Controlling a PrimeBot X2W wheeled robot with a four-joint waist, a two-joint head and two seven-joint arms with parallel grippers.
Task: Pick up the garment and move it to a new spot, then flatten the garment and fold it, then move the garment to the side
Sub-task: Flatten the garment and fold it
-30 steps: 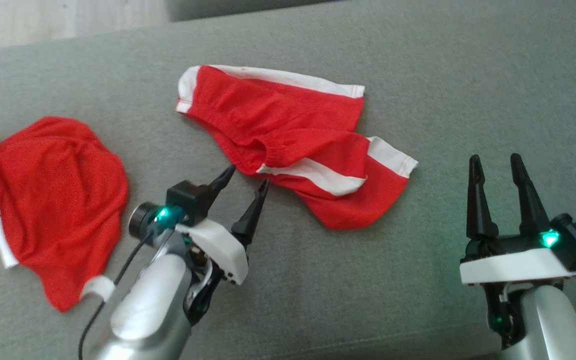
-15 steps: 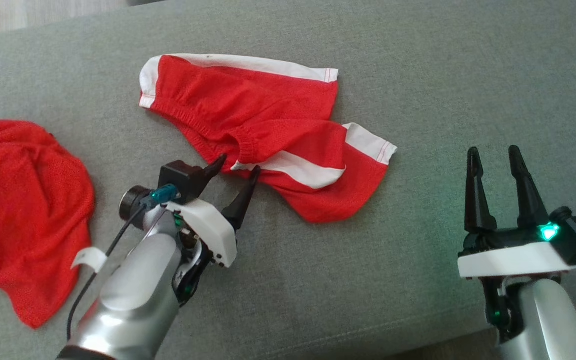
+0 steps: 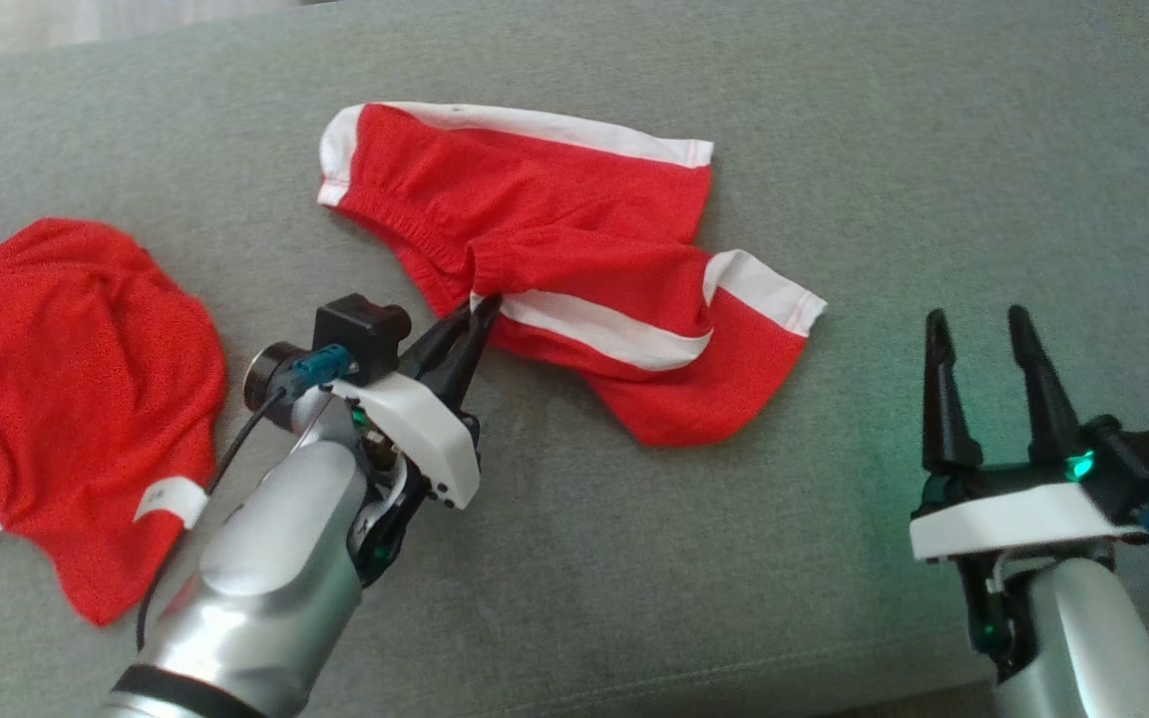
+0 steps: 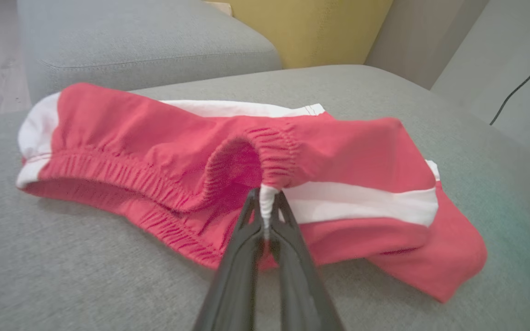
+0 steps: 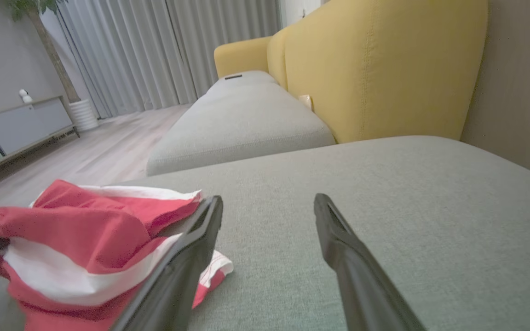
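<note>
The garment (image 3: 574,249), red shorts with white side stripes, lies crumpled on the grey sofa cushion (image 3: 934,150). My left gripper (image 3: 480,304) is shut on its near edge, where the elastic waistband meets a white stripe. The left wrist view shows the gripper (image 4: 265,202) pinching that white fold of the garment (image 4: 154,138), which is lifted slightly there. Off to the right my right gripper (image 3: 973,329) stands open above bare cushion. Its wrist view shows the gripper (image 5: 267,202) with nothing between the fingers and the garment (image 5: 85,230) to its left.
A second red garment (image 3: 66,379) with white trim lies crumpled at the left of the cushion. A yellow backrest (image 5: 375,69) rises behind the seat, and another grey cushion (image 5: 246,119) adjoins it. A wooden floor (image 5: 108,147) lies beyond the far edge.
My left gripper has pushed forward to the garment's waistband and closed on it. The head camera has shifted a little. The right gripper has stayed open in place.
</note>
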